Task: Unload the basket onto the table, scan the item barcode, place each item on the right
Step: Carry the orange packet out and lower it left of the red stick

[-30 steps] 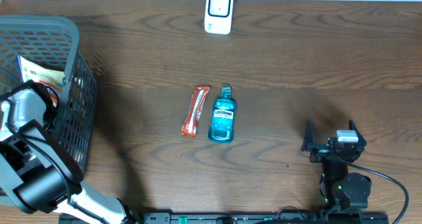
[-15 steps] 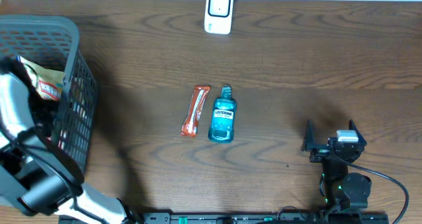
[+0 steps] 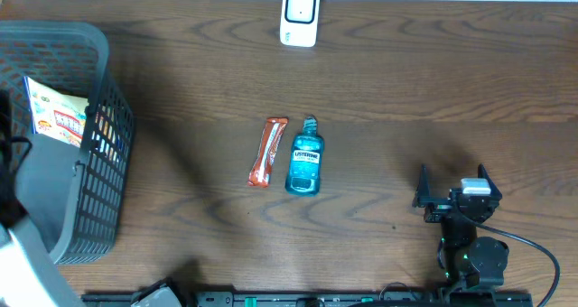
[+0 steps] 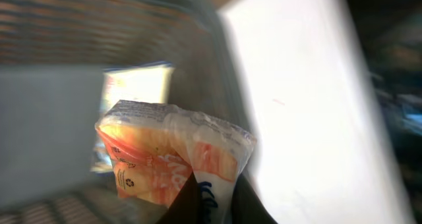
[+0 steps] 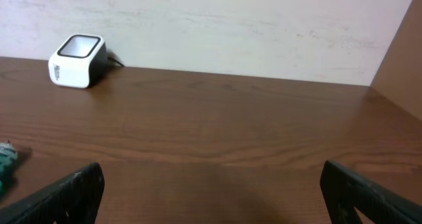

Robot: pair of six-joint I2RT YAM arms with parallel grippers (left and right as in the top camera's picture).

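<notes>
- The left end effector (image 4: 211,196) is seen clamped on the lower edge of a snack packet (image 4: 173,151). Only a narrow strip of crinkled wrapper is pinched, so the packet could slip free if it were swung quickly.
- The packet is held high above the grey basket (image 3: 99,162) at the left end of the counter (image 3: 406,90). A corner could be snagged on the mesh wall if it were lowered again, and the grip lost.
- A second packet (image 4: 135,85) is seen behind the held one. From the overhead view it can be told that the second is shown in the basket.
- No barcode can be made out on the blurred wrapper. If the wrong face were presented to the scanner (image 3: 299,16), no read would be obtained, and glare off creased film could cause the same.
- The scanner is well apart from the basket. An orange bar (image 3: 268,152) and a mouthwash bottle (image 3: 305,158) lie mid-counter and could be knocked by a low, wide path.
- The right end effector (image 3: 452,188) is seen with jaws wide apart, holding nothing.
</notes>
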